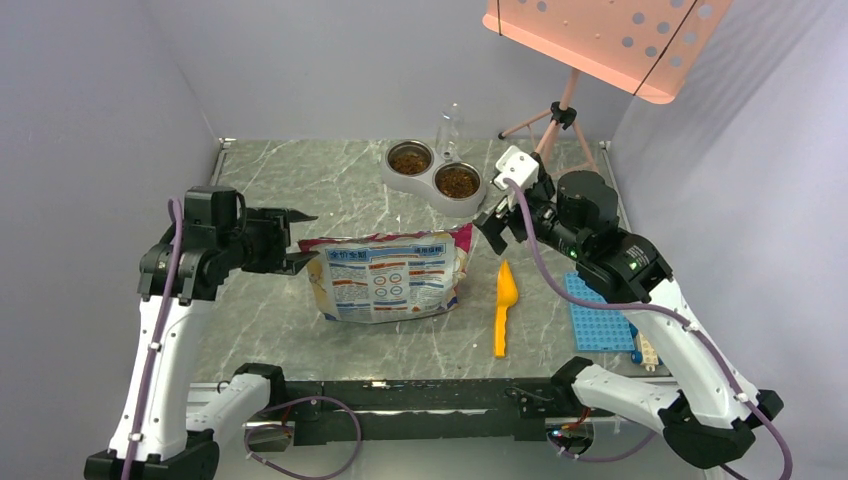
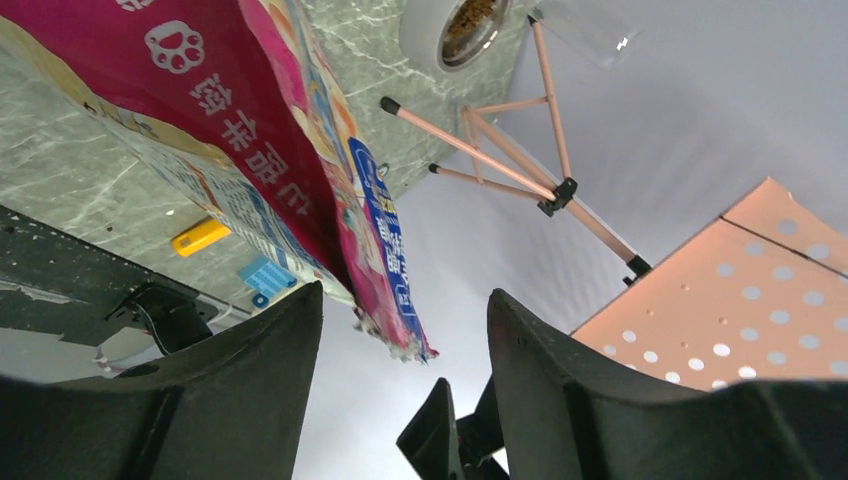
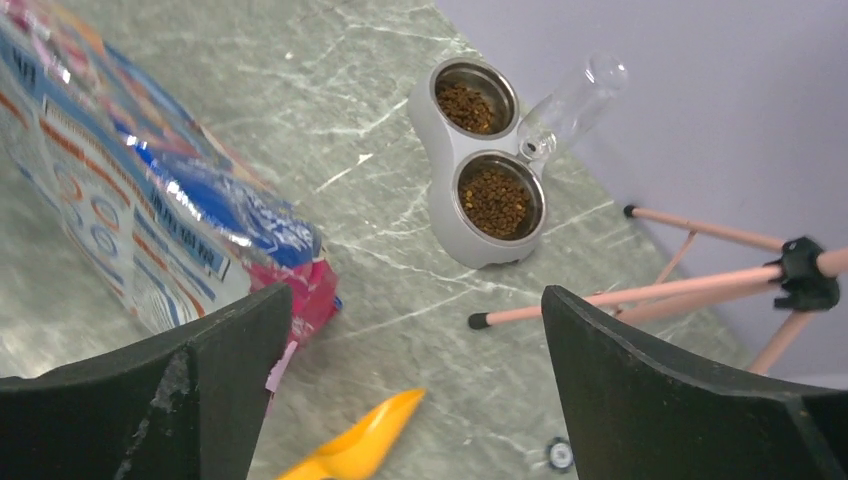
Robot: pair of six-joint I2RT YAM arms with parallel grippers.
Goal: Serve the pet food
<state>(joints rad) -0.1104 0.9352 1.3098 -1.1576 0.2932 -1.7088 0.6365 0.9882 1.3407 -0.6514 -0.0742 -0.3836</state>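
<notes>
Up at the far edge of the bench (image 1: pixel 300 170), right of middle, sits the grey twin-bowl feeder (image 1: pixel 433 190). Both steel bowls hold pet food (image 1: pixel 410 160), brown kibble spread across the bottom of each. A clear bottle (image 1: pixel 449 125) is plugged in at the feeder's far side; whether it holds anything, I can't tell.

Centre of the bench, the printed bag (image 1: pixel 390 277) stands upright, label side toward the near edge, with its pink torn end pointing toward the right edge. What's inside it is hidden. A yellow scoop (image 1: pixel 505 305) lies just beside that end, on its own, with its handle toward the near edge.

Now the left arm's fingers (image 1: pixel 296 239): spread wide, gripping nothing, at the bag's left end. I can't tell whether the nearer tip touches the bag. The kibble is well apart from them, across the bag toward the far right corner.

The right arm's fingers (image 1: pixel 492 228) are also wide apart and holding nothing, and they hang above the bench between the bag's torn end and the feeder. From the right wrist, both kibble bowls show in the gap between the two fingers, ahead of the tips and well below them, not touched.
</notes>
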